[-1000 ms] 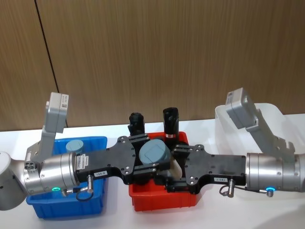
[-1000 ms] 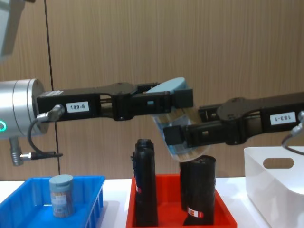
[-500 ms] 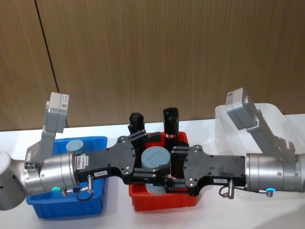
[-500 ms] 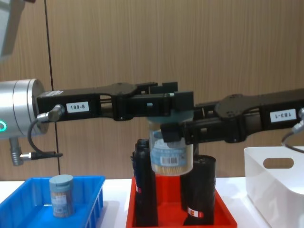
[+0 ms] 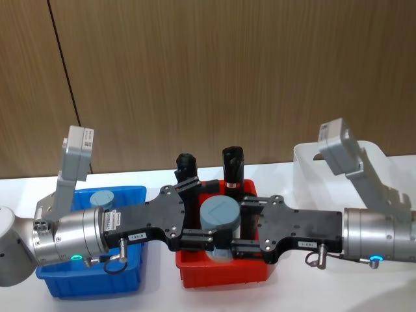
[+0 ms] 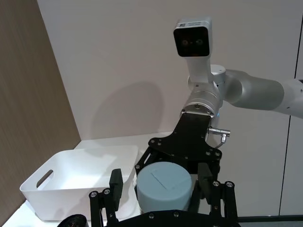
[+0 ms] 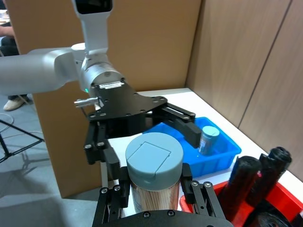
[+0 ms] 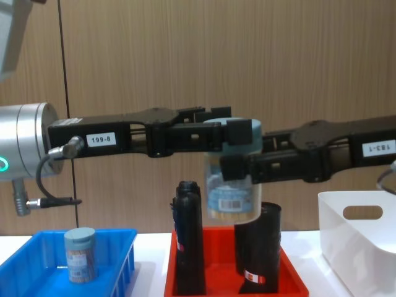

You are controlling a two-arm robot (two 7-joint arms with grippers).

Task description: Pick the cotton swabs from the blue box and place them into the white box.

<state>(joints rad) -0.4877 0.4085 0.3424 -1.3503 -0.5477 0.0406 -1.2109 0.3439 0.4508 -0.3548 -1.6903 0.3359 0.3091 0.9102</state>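
Shifted slightly toward the white box (image 8: 362, 247) since half a second ago, the jar of cotton swabs (image 8: 230, 185) hangs upright in the air above the red tray (image 8: 296, 286) and its black rolls (image 8: 189, 241). You have it in the right gripper (image 7: 155, 189), whose fingers pinch its body. The left gripper (image 5: 207, 211) flanks it with fingers spread, clear of its sides. A second jar (image 8: 80, 253) stands in the blue box (image 8: 34, 269) on the worktop (image 5: 159, 292).

The right gripper (image 7: 154, 191) is clamping an upright cotton swabs jar (image 7: 154, 172) by its sides. Facing it, the left gripper (image 7: 149, 137) is hanging with fingers wide apart. Beyond, the blue box (image 7: 229, 149) is holding a second jar (image 7: 208, 138); black rolls (image 7: 255, 182) are standing beside the right gripper.
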